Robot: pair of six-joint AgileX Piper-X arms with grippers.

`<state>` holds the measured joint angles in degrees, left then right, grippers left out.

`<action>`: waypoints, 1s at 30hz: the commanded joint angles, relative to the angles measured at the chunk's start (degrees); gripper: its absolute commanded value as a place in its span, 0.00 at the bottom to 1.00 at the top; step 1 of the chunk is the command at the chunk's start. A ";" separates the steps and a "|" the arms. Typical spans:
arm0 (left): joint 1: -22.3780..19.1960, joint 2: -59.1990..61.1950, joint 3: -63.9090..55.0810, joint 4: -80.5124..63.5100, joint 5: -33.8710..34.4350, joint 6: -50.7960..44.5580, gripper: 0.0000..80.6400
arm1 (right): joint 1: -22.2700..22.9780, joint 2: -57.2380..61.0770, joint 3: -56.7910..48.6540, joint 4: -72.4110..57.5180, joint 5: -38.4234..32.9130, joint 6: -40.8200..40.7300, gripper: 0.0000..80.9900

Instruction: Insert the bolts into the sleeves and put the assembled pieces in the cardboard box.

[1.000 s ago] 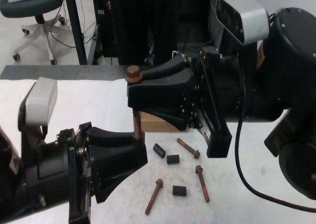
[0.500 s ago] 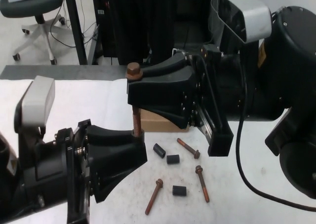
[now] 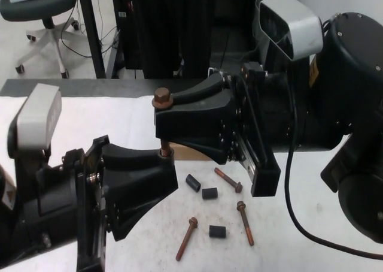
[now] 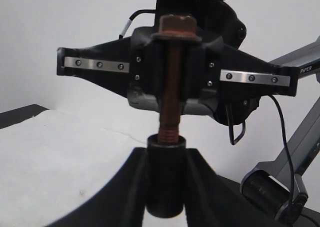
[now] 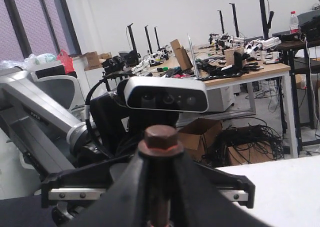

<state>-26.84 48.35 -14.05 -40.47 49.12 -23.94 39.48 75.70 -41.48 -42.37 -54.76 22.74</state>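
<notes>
My right gripper (image 3: 163, 121) is shut on a rusty bolt (image 3: 161, 97), held upright with its head on top. Below it my left gripper (image 3: 164, 164) is shut on a black sleeve (image 3: 166, 154). In the left wrist view the bolt (image 4: 173, 82) has its threaded tip in the mouth of the sleeve (image 4: 166, 172), between my left gripper's (image 4: 166, 159) fingers. The bolt head (image 5: 160, 139) stands just above my right gripper (image 5: 160, 169) in the right wrist view. The cardboard box (image 3: 190, 153) lies behind the grippers, mostly hidden.
On the white bench lie three loose bolts (image 3: 186, 239) (image 3: 245, 223) (image 3: 228, 180) and three black sleeves (image 3: 192, 183) (image 3: 209, 193) (image 3: 217, 231), right of my left gripper. An office chair (image 3: 42, 14) stands far back left.
The left gripper with the sleeve has risen towards the bolt. Less of the shaft shows between the two grippers, and the tip now sits in the sleeve.
</notes>
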 commanded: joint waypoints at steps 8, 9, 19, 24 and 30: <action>0.18 -0.29 -0.55 -1.34 1.03 -0.15 0.00 | -0.15 -0.02 -0.06 0.22 -0.72 -0.50 0.12; 0.18 -0.29 -0.55 -1.34 1.03 -0.15 0.00 | -0.15 -0.02 -0.06 0.22 -1.00 -0.50 0.19; 0.18 -0.29 -0.55 -1.34 1.11 -0.15 0.00 | -0.15 -0.02 -0.06 0.22 -0.96 0.40 0.57; 0.18 -0.29 -0.55 -1.34 1.11 -0.15 0.00 | -0.30 -0.02 -0.06 0.22 -0.96 0.40 0.57; 0.18 -0.29 -0.55 -1.34 1.11 -0.15 0.00 | -2.98 -0.02 -0.06 0.22 1.06 -0.06 0.57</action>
<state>-26.84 48.35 -14.05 -40.69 49.86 -23.99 38.37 75.70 -41.48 -41.96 -55.34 23.07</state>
